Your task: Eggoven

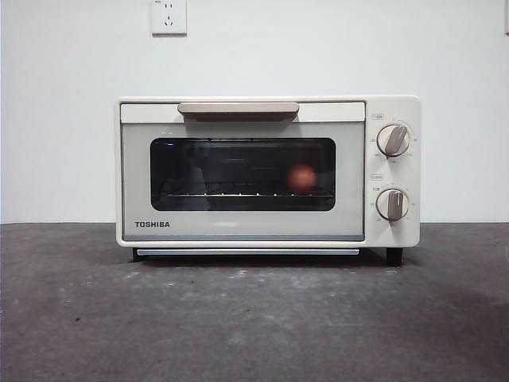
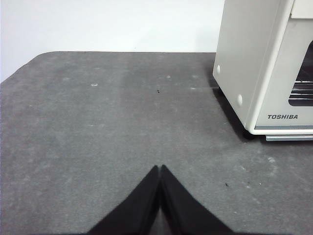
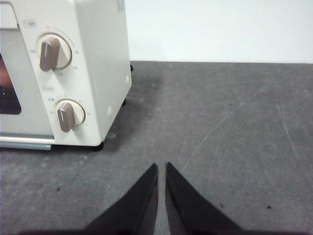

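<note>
The cream TOSHIBA toaster oven [image 1: 242, 227] stands in the middle of the dark table with its door closed. Its beige handle [image 1: 238, 107] runs along the top of the door and two knobs [image 1: 393, 140] sit at the right. The reddish-brown egg [image 1: 301, 177] rests on the rack inside, seen through the dark glass. My left gripper [image 2: 160, 167] is shut and empty, above the table to the left of the oven [image 2: 259, 68]. My right gripper [image 3: 162, 165] is shut and empty, to the right of the oven [image 3: 93, 68]. Neither gripper shows in the front view.
The dark grey table mat [image 1: 254, 318] spreads in front of and beside the oven. A white wall with a power socket [image 1: 169, 16] stands behind it.
</note>
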